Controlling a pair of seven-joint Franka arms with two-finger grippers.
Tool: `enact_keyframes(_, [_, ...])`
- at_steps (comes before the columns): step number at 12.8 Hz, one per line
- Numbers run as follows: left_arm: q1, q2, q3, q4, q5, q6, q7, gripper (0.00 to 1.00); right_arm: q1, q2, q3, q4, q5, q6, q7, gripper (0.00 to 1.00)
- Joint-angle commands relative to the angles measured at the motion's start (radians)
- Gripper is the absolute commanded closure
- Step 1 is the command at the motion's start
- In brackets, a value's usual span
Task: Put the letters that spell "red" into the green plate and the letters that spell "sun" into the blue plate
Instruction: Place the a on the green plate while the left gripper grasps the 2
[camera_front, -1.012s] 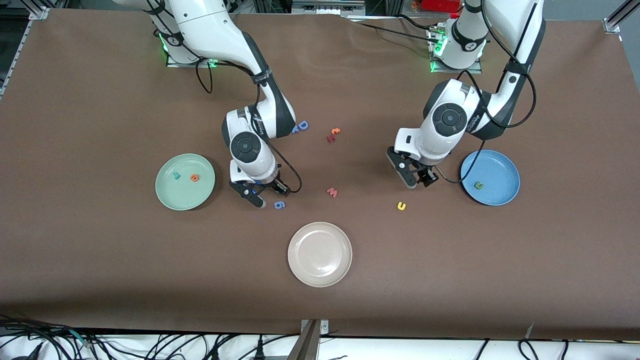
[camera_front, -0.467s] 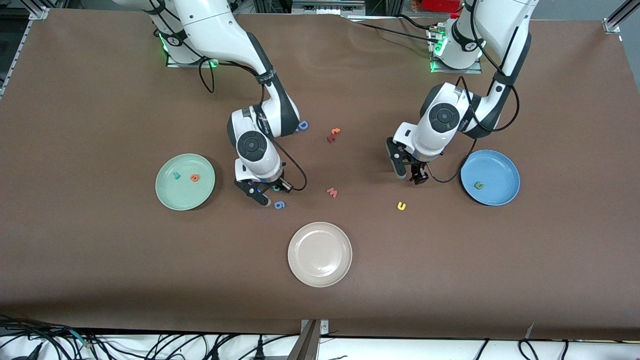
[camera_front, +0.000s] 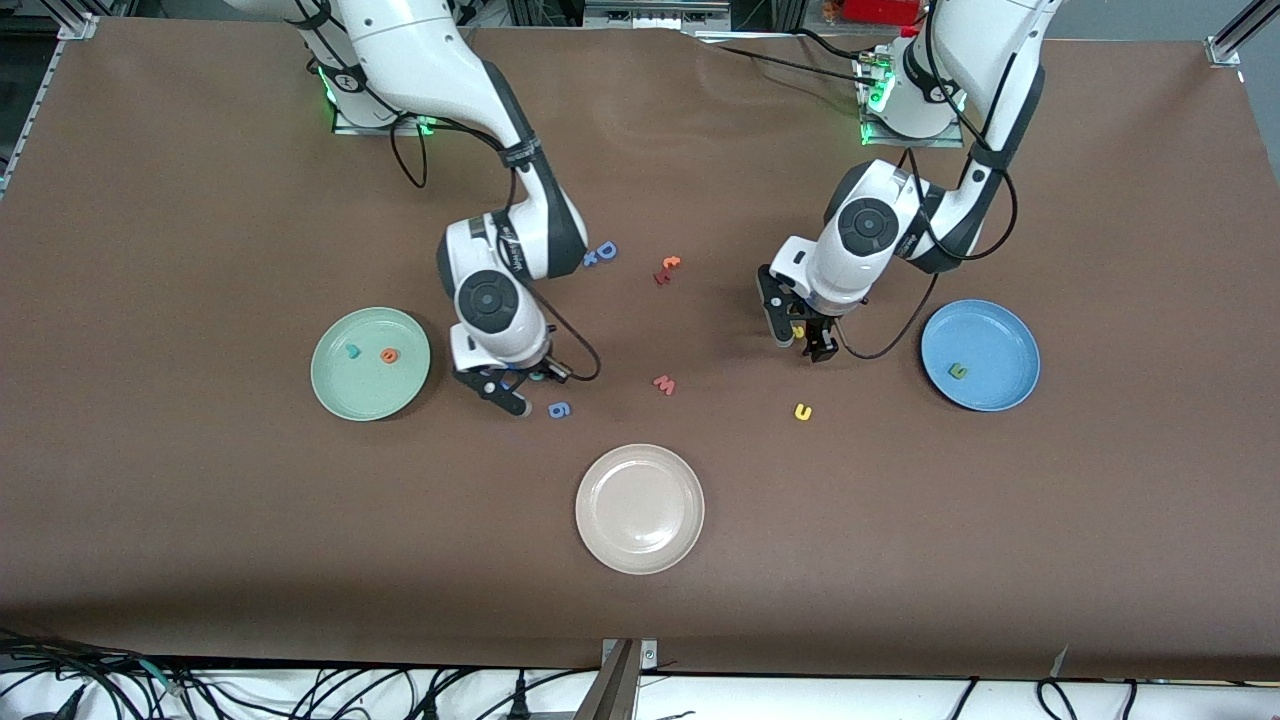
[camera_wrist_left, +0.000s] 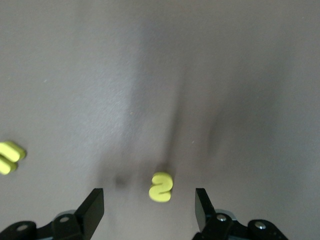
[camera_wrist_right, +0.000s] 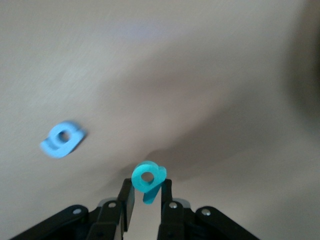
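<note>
My right gripper (camera_wrist_right: 146, 189) is shut on the teal "d" (camera_wrist_right: 148, 179) and holds it just above the table, between the green plate (camera_front: 335, 388) and the blue "g" (camera_front: 559, 409). The green plate holds the teal "r" (camera_front: 352, 351) and the orange "e" (camera_front: 389, 355). My left gripper (camera_wrist_left: 148, 202) is open low over the table, and the yellow "s" (camera_wrist_left: 161, 187) lies on the mat between its fingers. The yellow arch letter (camera_front: 802, 411) lies nearer the front camera than the "s". The blue plate (camera_front: 1005, 335) holds the green arch letter (camera_front: 958, 371).
A beige plate (camera_front: 640, 540) sits near the table's front edge. A pink "w" (camera_front: 664, 384) lies mid-table. A blue "D" (camera_front: 603, 252) and a red and orange letter pair (camera_front: 667, 268) lie closer to the arms' bases.
The right gripper has shut on the teal "d". The left gripper has come down over the yellow "s".
</note>
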Motion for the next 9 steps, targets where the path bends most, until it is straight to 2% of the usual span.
enact_keyframes(1, [-0.012, 0.009, 0.007, -0.007, 0.077, 0.037, 0.014, 0.2, 0.005, -0.061, -0.107, -0.018, -0.001, -0.125, -0.206, 0.89])
enact_keyframes(4, [-0.012, 0.011, 0.007, -0.022, 0.085, 0.04, 0.014, 0.2, 0.002, -0.068, -0.256, -0.027, -0.001, -0.263, -0.471, 0.89])
enact_keyframes(6, [-0.009, 0.015, 0.009, -0.032, 0.087, 0.042, 0.014, 0.21, -0.026, -0.058, -0.286, -0.055, 0.0, -0.303, -0.581, 0.89])
enact_keyframes(9, [-0.009, 0.032, 0.009, -0.039, 0.087, 0.08, 0.014, 0.23, -0.109, -0.015, -0.283, -0.083, 0.009, -0.274, -0.76, 0.89])
